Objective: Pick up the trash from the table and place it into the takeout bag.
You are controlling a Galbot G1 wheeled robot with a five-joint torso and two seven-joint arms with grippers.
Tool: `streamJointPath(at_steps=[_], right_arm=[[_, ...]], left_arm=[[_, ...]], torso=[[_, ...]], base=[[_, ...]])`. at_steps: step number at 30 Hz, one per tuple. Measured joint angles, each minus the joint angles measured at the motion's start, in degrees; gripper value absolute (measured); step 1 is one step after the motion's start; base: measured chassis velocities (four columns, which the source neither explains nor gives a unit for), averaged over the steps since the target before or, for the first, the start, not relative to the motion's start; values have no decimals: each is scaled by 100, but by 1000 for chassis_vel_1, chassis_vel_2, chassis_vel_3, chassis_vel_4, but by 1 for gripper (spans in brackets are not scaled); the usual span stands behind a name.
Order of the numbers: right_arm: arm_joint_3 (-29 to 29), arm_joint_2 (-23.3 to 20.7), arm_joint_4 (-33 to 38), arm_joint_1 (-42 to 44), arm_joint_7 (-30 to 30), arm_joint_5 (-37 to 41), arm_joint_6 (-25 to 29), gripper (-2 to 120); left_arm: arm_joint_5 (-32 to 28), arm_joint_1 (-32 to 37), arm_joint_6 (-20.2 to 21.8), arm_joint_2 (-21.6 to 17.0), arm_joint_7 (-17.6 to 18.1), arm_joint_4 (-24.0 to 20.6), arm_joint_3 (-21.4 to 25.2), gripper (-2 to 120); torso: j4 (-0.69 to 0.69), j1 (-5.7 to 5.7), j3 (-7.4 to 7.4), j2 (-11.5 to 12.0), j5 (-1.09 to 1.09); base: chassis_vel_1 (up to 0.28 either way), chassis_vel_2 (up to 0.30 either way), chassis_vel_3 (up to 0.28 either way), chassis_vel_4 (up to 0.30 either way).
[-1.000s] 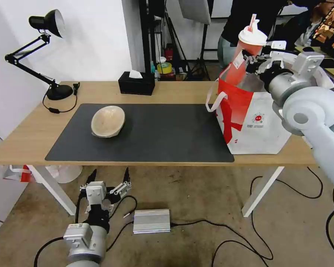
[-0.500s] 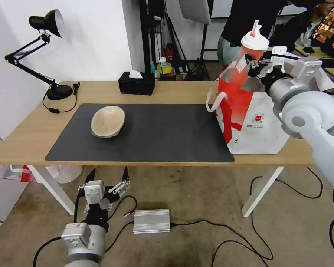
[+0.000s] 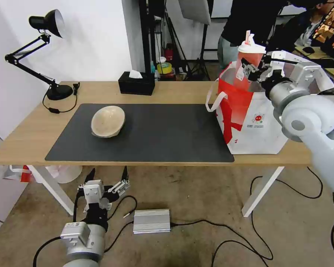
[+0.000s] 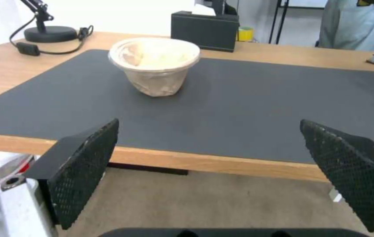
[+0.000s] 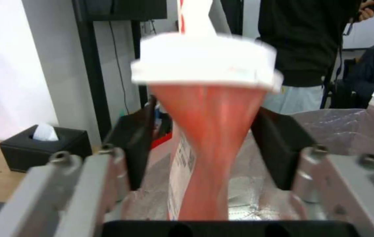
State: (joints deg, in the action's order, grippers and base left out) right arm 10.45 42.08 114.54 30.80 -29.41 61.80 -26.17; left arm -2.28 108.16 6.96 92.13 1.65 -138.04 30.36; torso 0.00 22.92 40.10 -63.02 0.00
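The red paper cup [image 3: 248,61] is upright over the open takeout bag [image 3: 254,122], between the open fingers of the right claw [image 3: 253,68]. The beige pulp bowl [image 3: 108,121] sits on the tabletop [image 3: 22,129] mat. The left claw [image 3: 107,178] hangs spread apart below the tabletop edge.

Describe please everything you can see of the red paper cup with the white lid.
The red paper cup is tall and tapered, with a white domed lid and a red-and-white straw standing out of its top. A white printed label is stuck on its side. The wall looks squeezed in where the right claw was shut on it. It is roughly upright over the open mouth of the takeout bag, its lower part already below the red rim, with silver foil lining behind it. Whether its base touches anything inside cannot be seen.
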Motion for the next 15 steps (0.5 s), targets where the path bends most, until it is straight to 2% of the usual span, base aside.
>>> streamJointPath(at_steps=[1,3,4,5,7,11,15], right_arm=[[0,0,1,3,0,0,-2,58],[0,1,3,8,-1,0,-5,58],[0,6,5,9,-2,0,-11,64],[0,15,6,9,-5,0,-17,75],[0,17,5,9,-5,0,-18,75],[-1,7,5,8,-12,0,-25,96],[0,-32,5,8,-15,3,-26,100]], left_arm=[[0,7,-1,0,0,-1,0,98],[0,14,-2,0,-1,-5,1,98],[0,21,-3,0,-1,-8,1,98],[6,20,-5,0,-1,-8,2,98],[9,19,-6,0,-1,-8,1,98],[32,13,-11,0,-1,-8,-9,98],[37,5,-13,0,-2,-8,-9,98]], torso=[[0,0,0,0,0],[0,0,0,0,0],[0,0,0,0,0],[0,0,0,0,0],[0,0,0,0,0],[1,0,0,0,0],[0,0,0,0,0]], base=[[0,0,0,0],[0,0,0,0],[0,0,0,0],[0,0,0,0],[0,0,0,0],[0,0,0,0],[0,0,0,0]])
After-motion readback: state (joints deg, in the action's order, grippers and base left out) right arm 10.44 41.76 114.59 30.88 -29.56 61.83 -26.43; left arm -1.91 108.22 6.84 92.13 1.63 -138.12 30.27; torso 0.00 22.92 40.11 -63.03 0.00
